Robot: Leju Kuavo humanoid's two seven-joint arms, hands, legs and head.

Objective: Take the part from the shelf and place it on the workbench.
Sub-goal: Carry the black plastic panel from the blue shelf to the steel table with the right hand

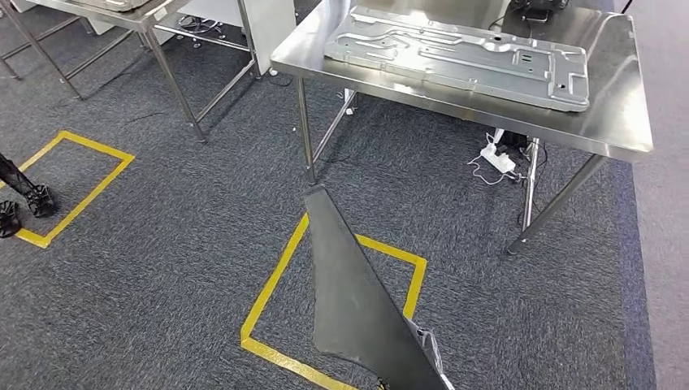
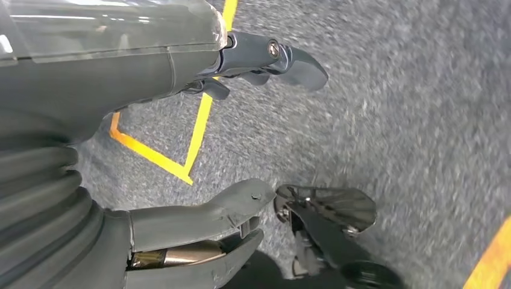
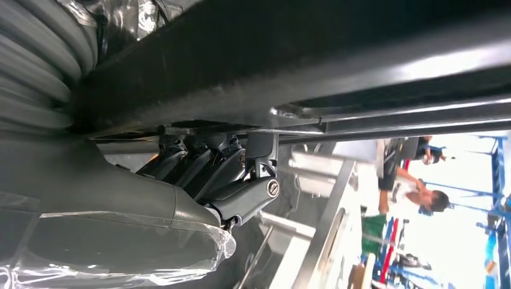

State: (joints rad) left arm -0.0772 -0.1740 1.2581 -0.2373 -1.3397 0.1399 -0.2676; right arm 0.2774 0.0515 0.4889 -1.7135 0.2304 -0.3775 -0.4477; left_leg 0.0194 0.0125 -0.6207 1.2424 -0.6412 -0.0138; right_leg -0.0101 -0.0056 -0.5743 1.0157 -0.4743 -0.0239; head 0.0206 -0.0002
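Observation:
A dark grey flat part [image 1: 349, 292], narrow at its far tip, juts forward and up from the lower edge of the head view, above the carpet. My right hand [image 3: 229, 174] grips this part [image 3: 301, 60] from below, fingers curled against its underside. The steel workbench [image 1: 617, 122] stands ahead at the upper right, and the part's tip reaches about as far as its near left leg. My left hand [image 2: 229, 138] hangs over the carpet with thumb and fingers apart, holding nothing.
A large silver pressed-metal panel [image 1: 455, 53] lies on the workbench. A yellow tape square [image 1: 280, 268] marks the floor under the part, and another tape square [image 1: 81, 175] lies at the left. A second steel table [image 1: 154, 20] stands at the back left. A white power strip [image 1: 497, 157] lies under the bench. A person [image 3: 416, 186] stands far off.

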